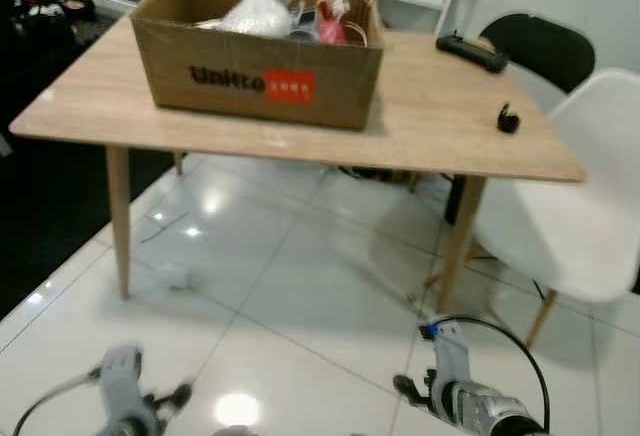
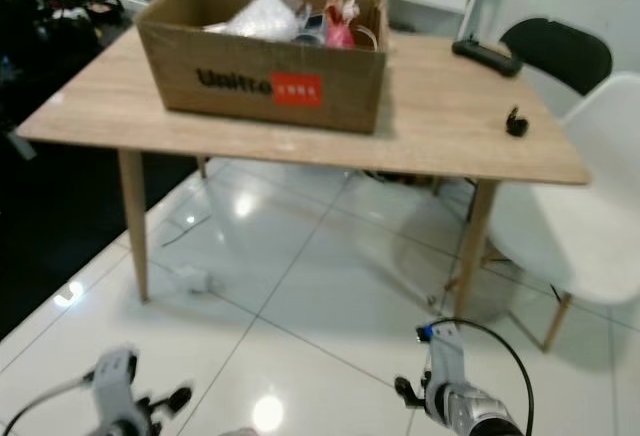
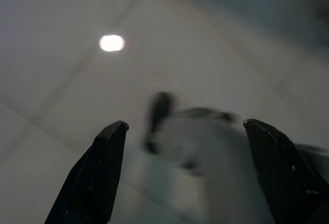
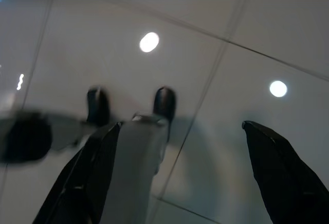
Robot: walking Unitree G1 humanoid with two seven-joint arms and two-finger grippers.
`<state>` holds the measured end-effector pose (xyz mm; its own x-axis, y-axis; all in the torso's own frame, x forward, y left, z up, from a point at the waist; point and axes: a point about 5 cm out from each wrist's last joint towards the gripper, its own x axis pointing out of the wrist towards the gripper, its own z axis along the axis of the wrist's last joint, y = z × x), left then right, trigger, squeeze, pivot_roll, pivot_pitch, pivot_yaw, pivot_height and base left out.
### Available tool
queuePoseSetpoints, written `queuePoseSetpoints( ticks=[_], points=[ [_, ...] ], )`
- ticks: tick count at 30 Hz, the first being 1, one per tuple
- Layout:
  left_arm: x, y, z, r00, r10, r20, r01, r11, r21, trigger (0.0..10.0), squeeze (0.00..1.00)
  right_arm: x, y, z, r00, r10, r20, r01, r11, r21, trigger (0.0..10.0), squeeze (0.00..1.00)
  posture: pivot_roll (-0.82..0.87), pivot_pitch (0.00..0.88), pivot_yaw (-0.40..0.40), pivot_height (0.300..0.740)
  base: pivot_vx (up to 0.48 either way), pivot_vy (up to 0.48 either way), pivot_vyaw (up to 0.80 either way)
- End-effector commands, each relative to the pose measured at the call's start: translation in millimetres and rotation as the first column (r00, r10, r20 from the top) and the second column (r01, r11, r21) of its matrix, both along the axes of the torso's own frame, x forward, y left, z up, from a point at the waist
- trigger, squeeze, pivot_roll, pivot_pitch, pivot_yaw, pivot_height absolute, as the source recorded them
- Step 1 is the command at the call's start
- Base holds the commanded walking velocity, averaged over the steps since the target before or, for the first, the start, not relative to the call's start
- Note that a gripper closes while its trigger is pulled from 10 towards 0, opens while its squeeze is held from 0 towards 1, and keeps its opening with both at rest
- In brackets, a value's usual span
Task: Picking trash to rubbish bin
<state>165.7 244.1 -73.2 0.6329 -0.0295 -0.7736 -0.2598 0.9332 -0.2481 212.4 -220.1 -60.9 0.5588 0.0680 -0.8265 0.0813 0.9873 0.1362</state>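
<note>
Wooden table (image 1: 430, 116) ahead, w/ cardboard box (image 1: 258, 74) standing on its left half, flaps open, black lettering and a red label on the front wall. Inside box: crumpled clear plastic (image 1: 258, 11) toward the left, a red-and-white wrapper (image 1: 331, 18) toward the right, plus other bits too small to tell. On tabletop right of box, well apart from it: a long black device (image 1: 471, 52) near the far edge and a small black object (image 1: 508, 118) nearer the right edge. White chair (image 1: 590, 191) just beside table's right end, black chair (image 1: 540, 48) behind it. Glossy white tile floor (image 1: 290, 296) below (ceiling lights mirrored in it).

Left gripper (image 3: 185, 147) hanging low over the tiles, fingers spread wide apart, nothing between. Right gripper (image 4: 180, 152) likewise low over floor, fingers wide apart, holding nothing. Both arms down near bottom of head views, blurred.
</note>
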Motion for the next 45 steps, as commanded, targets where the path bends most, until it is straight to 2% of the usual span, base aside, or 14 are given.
queuePoseSetpoints(
  ticks=[1, 2, 3, 5, 10, 13, 16, 17, 20, 22, 29, 35, 39, 45],
  points=[
    [-18.7, -1.6, -11.8, 0.995, 0.016, -0.101, -0.005, 0.995, 0.104, 10.0, 0.00, -32.3, -5.6, -17.7, 0.991, -0.092, -0.098, 0.089, 0.995, -0.035, 10.0, 0.00, 0.13, 0.106, -0.046, 0.740, 0.000, 0.000, 0.00],
    [-30.1, -3.2, -17.5, 0.988, 0.013, -0.154, 0.009, 0.990, 0.142, 10.0, 0.00, -47.0, -5.8, -24.8, 0.984, -0.103, -0.144, 0.094, 0.993, -0.064, 10.0, 0.00, 0.13, 0.100, -0.047, 0.740, 0.000, 0.000, 0.00],
    [-30.1, -3.2, -17.5, 0.988, 0.013, -0.154, 0.009, 0.990, 0.142, 10.0, 0.00, -47.0, -5.8, -24.8, 0.984, -0.103, -0.144, 0.094, 0.993, -0.064, 10.0, 0.00, 0.13, 0.100, -0.047, 0.740, 0.000, 0.000, 0.00],
    [-45.0, -6.0, -24.3, 0.976, -0.012, -0.218, 0.056, 0.979, 0.195, 10.0, 0.00, -68.1, -3.1, -34.4, 0.973, -0.096, -0.210, 0.075, 0.991, -0.107, 10.0, 0.00, 0.14, 0.092, -0.048, 0.740, 0.000, 0.000, 0.00],
    [-53.2, -3.9, -26.5, 0.974, 0.005, -0.228, 0.049, 0.971, 0.232, 10.0, 0.00, -82.2, 5.9, -41.4, 0.966, -0.073, -0.249, 0.043, 0.991, -0.123, 10.0, 0.00, 0.15, 0.105, -0.035, 0.740, 0.000, 0.000, 0.00],
    [-55.1, 5.3, -24.6, 0.973, 0.009, -0.230, 0.054, 0.962, 0.268, 10.0, 0.00, -75.8, 17.0, -41.2, 0.974, 0.002, -0.228, -0.031, 0.992, -0.126, 10.0, 0.00, 0.15, 0.097, -0.020, 0.740, 0.000, 0.000, 0.00],
    [-53.7, 11.7, -22.5, 0.975, 0.031, -0.222, 0.033, 0.960, 0.277, 10.0, 0.00, -71.7, 20.2, -40.3, 0.975, 0.032, -0.219, -0.062, 0.990, -0.130, 10.0, 0.00, 0.17, 0.100, -0.027, 0.740, 0.000, 0.000, 0.00],
    [-49.1, 18.1, -19.1, 0.978, 0.053, -0.200, 0.008, 0.957, 0.292, 10.0, 0.00, -68.3, 22.7, -39.5, 0.969, 0.103, -0.224, -0.139, 0.979, -0.149, 10.0, 0.00, 0.19, 0.103, -0.032, 0.740, 0.000, 0.000, 0.00],
    [-46.8, 20.3, -17.7, 0.980, 0.060, -0.190, 0.000, 0.953, 0.302, 10.0, 0.00, -67.4, 23.9, -39.3, 0.966, 0.128, -0.227, -0.166, 0.974, -0.155, 10.0, 0.00, 0.19, 0.103, -0.032, 0.740, 0.000, 0.000, 0.00],
    [-42.8, 24.4, -15.0, 0.982, 0.074, -0.172, -0.016, 0.949, 0.316, 10.0, 0.00, -61.2, 27.3, -37.5, 0.953, 0.205, -0.225, -0.246, 0.954, -0.173, 10.0, 0.00, 0.21, 0.107, -0.032, 0.740, 0.000, 0.000, 0.00],
    [-51.4, 30.5, -15.6, 0.978, 0.108, -0.180, -0.050, 0.952, 0.303, 10.0, 0.00, -49.5, 41.4, -34.5, 0.946, 0.261, -0.191, -0.294, 0.941, -0.169, 10.0, 0.00, 0.19, 0.112, -0.029, 0.740, 0.000, 0.000, 0.00],
    [-55.8, 21.8, -20.0, 0.975, 0.096, -0.202, -0.037, 0.959, 0.280, 10.0, 0.00, -59.2, 40.0, -38.2, 0.931, 0.292, -0.218, -0.331, 0.927, -0.174, 10.0, 0.00, 0.18, 0.110, -0.023, 0.740, 0.000, 0.000, 0.00],
    [-45.2, 11.7, -19.7, 0.982, 0.017, -0.187, 0.038, 0.958, 0.284, 10.0, 0.00, -69.8, 37.6, -41.8, 0.920, 0.302, -0.251, -0.350, 0.921, -0.172, 10.0, 0.00, 0.18, 0.112, -0.028, 0.740, 0.000, 0.000, 0.00],
    [-39.0, 6.8, -19.2, 0.985, 0.005, -0.171, 0.041, 0.963, 0.267, 10.0, 0.00, -71.9, 37.6, -42.5, 0.913, 0.319, -0.256, -0.368, 0.913, -0.176, 10.0, 0.00, 0.16, 0.096, -0.024, 0.740, 0.000, 0.000, 0.00]
  ],
)
